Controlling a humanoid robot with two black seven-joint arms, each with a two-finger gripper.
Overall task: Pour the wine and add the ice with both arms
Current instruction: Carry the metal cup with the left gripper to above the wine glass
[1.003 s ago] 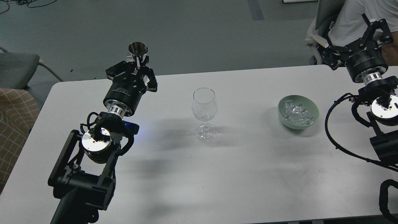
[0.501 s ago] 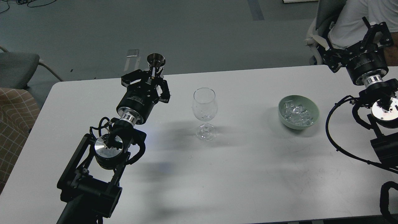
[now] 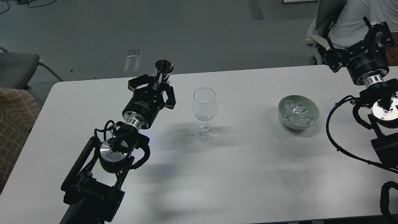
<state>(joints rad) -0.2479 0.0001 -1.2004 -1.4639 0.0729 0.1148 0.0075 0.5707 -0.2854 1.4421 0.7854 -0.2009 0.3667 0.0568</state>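
Wine glass (image 3: 204, 113) upright mid-tabletop (image 3: 242, 174), empty. Left tool (image 3: 159, 81) clenched on steel jigger (image 3: 163, 70), kept upright beside glass, likely against spilling. Right tool (image 3: 376, 31) released, beyond ice bowl (image 3: 298, 111).

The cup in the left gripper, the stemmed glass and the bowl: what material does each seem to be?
Cup: probably polished metal; its dark inside mirrors light. Glass: clear glass, or maybe clear plastic; the table shows through the bowl and stem. Bowl: matte pale green, ceramic or plastic, hard to tell. The left gripper holds the cup upright.
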